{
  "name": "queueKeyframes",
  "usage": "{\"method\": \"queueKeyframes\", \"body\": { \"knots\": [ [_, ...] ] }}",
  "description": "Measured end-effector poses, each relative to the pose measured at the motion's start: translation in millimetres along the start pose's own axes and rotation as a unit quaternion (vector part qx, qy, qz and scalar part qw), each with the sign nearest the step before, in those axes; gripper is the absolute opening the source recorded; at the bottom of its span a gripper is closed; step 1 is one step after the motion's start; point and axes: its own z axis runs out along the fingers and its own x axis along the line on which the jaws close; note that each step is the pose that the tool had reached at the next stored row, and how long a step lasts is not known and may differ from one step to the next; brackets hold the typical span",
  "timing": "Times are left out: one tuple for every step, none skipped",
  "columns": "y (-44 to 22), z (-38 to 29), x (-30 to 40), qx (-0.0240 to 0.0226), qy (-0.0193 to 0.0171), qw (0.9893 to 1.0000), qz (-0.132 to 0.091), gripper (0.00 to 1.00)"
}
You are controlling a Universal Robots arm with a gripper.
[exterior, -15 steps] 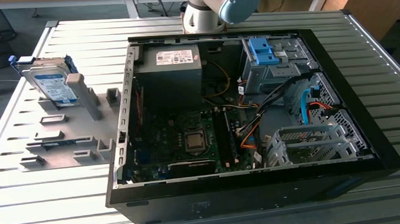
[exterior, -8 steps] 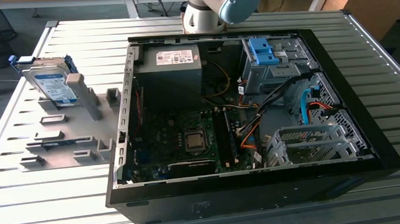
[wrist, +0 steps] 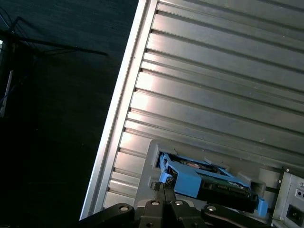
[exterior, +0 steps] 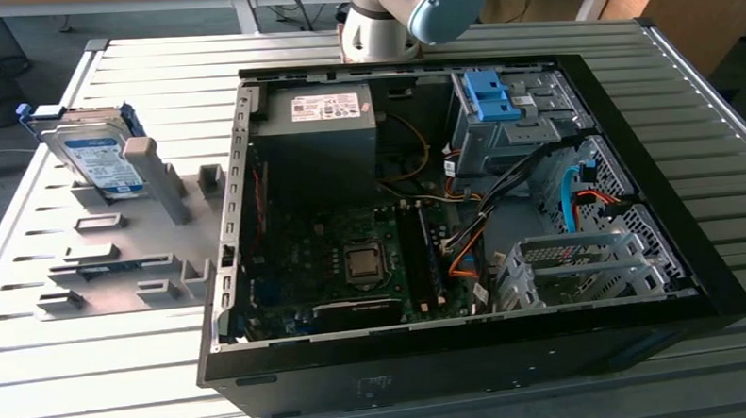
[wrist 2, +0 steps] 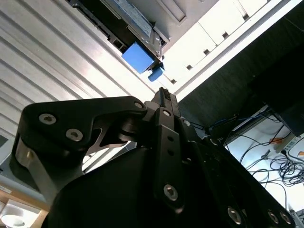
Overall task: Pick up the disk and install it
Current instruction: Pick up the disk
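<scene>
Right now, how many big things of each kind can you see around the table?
Disk: 1
Open computer case: 1
Grey holder: 1
Robot arm: 1
Total: 4

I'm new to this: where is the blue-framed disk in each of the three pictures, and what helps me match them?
Exterior view: the disk stands on edge in the grey holder at the exterior view's left, beside the open computer case.
First wrist view: the disk sits just beyond the end effector.
Second wrist view: the disk shows its blue corner beyond the end effector.
Shared landmark: the ribbed metal table under it.
</scene>
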Motion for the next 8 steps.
{"method": "queueKeyframes", "body": {
  "knots": [
    [0.0,0.0,0.0,0.0000,0.0000,1.0000,0.000,0.11],
    [0.0,0.0,0.0,0.0000,0.0000,1.0000,0.000,0.11],
    [0.0,0.0,0.0,0.0000,0.0000,1.0000,0.000,0.11],
    [0.0,0.0,0.0,0.0000,0.0000,1.0000,0.000,0.11],
    [0.0,0.0,0.0,0.0000,0.0000,1.0000,-0.001,0.11],
    [0.0,0.0,0.0,0.0000,0.0001,1.0000,-0.003,0.11],
    [0.0,0.0,0.0,-0.0001,0.0002,1.0000,-0.009,0.11],
    [0.0,0.1,0.0,-0.0001,0.0005,0.9999,-0.017,0.11]
  ]
}}
